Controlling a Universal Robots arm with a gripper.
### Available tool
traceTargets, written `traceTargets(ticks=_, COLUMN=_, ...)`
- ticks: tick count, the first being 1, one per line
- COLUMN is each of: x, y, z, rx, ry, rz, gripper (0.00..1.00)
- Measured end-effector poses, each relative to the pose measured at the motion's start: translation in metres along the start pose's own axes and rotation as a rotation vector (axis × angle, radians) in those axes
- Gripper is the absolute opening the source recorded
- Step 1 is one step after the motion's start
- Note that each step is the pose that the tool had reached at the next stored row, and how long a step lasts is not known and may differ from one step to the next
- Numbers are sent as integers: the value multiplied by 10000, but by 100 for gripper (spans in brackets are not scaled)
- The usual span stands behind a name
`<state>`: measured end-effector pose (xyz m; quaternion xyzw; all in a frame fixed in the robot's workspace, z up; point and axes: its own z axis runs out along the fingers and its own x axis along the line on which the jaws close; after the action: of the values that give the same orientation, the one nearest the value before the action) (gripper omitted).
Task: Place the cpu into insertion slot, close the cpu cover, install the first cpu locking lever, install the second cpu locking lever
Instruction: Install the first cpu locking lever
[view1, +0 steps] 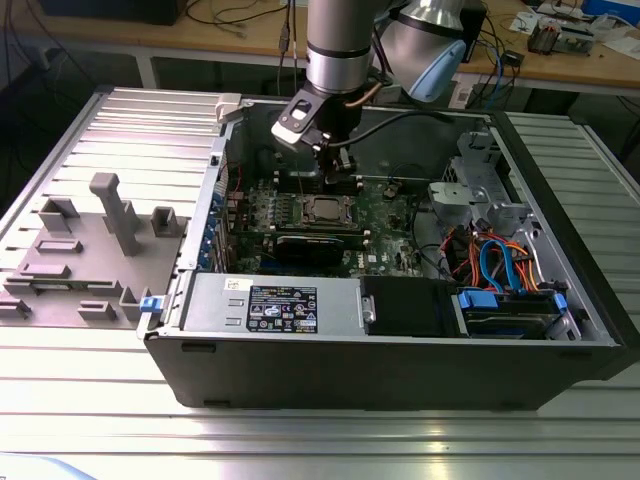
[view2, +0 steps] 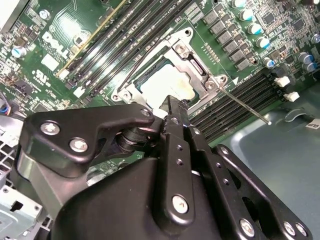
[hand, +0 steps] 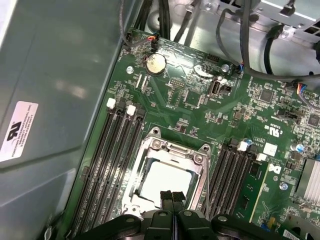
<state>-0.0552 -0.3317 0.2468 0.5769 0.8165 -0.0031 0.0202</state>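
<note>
Midpoint of the install: seating done, latching left.
Black two-fingered gripper (hand: 172, 196), fingertips pressed together on nothing, hovers over the pale silvery-beige square cpu (hand: 162, 179) lying in the silver-rimmed insertion slot (view1: 326, 209), at twelve o'clock of it in the exterior view. Square silvery windowed cpu cover (hand: 172, 148) looks lowered. The second wrist view adds a thin steel locking lever (view2: 247, 107) jutting free, so latching seems undone.
</note>
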Motion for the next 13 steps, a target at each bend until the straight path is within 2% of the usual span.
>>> traceTargets(ticks=8, x=0, y=0, z=0, rx=-35, ry=17, rz=-980, gripper=11)
traceTargets(ticks=13, x=0, y=0, z=0, rx=-67, ry=33, rz=-1819, gripper=11)
